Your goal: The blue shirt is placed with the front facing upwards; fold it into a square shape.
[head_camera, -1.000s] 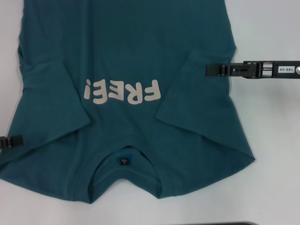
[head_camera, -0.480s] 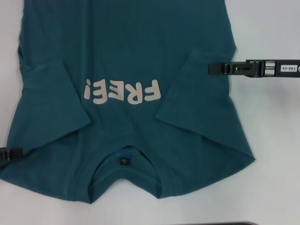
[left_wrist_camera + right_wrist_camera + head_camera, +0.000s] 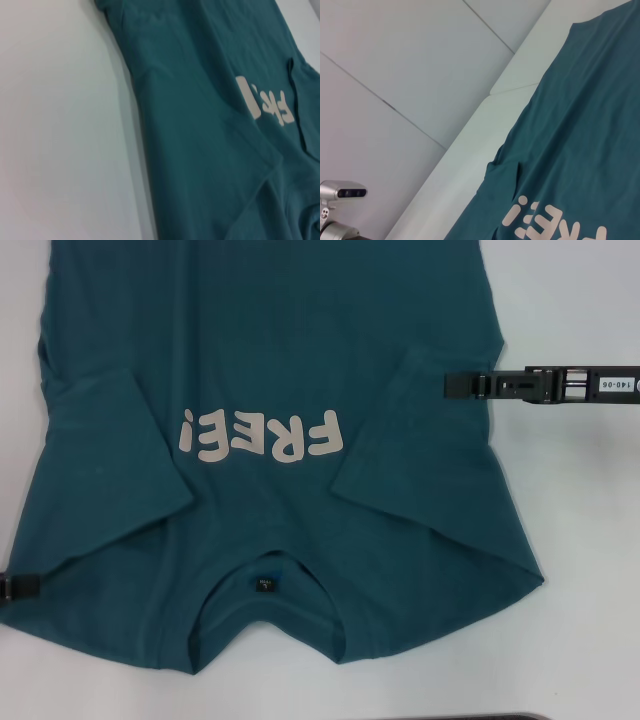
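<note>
A large dark teal-blue cotton T-shirt [image 3: 270, 420] lies print-up on the white desk [image 3: 580, 540], both sleeves folded inward toward a square; left gripper [image 3: 20, 586] and right gripper [image 3: 470, 385] sit at its edges, openings impossible to tell

surface: white table [image 3: 580, 540] | on it: blue shirt [image 3: 280, 340], front up

A white bench [image 3: 590, 540] lies mostly covered by the blue shirt [image 3: 280, 360], spread flat with both sleeves folded inward. Bare bench runs in a wide strip right of the shirt, a narrow strip to its left, and a band along its collar edge. The right gripper [image 3: 448, 386] reaches across the right strip, touching the shirt's side. The left gripper [image 3: 35, 584] sits at the shirt's left shoulder corner.
</note>
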Controlling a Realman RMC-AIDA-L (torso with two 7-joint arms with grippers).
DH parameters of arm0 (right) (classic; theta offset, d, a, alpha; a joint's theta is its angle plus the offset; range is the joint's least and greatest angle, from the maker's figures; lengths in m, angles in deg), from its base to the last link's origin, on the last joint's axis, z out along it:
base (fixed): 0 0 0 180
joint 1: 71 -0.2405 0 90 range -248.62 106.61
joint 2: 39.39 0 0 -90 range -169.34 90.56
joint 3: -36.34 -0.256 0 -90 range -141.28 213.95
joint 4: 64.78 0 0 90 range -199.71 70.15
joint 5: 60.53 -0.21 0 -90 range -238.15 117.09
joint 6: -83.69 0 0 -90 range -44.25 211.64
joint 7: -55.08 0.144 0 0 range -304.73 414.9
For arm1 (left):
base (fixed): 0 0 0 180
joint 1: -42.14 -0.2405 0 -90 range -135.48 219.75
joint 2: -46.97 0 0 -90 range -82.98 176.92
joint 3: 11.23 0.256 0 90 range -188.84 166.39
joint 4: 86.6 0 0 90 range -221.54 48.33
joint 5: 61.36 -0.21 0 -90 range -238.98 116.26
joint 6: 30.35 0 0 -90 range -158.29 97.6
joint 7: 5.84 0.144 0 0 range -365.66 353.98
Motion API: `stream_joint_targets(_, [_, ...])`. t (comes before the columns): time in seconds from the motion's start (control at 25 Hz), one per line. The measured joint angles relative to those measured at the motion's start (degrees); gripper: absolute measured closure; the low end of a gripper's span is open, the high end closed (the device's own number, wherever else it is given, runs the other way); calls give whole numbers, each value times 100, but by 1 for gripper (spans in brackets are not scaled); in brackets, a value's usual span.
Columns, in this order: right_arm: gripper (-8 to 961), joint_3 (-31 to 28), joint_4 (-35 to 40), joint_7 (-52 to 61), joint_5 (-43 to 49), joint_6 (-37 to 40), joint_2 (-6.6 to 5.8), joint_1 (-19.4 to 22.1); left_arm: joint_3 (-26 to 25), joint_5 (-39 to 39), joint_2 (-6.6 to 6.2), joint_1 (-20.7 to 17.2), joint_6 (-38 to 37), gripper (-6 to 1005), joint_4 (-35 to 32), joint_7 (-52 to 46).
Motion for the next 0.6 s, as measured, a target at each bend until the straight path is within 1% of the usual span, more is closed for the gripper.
stream_joint_targets(0.36, [235, -9, 0, 7, 0, -20, 3, -38, -5, -136, -15, 49, -332, 124, 92, -47])
stream_joint_targets(0.48, [234, -9, 0, 7, 0, -28, 3, -52, -22, -108, -3, 109, -476, 124, 128, -47])
stream_joint_targets(0.6, [234, -10, 0, 7, 0, -28, 0, -54, -23, -103, 37, 188, -530, 124, 159, -51])
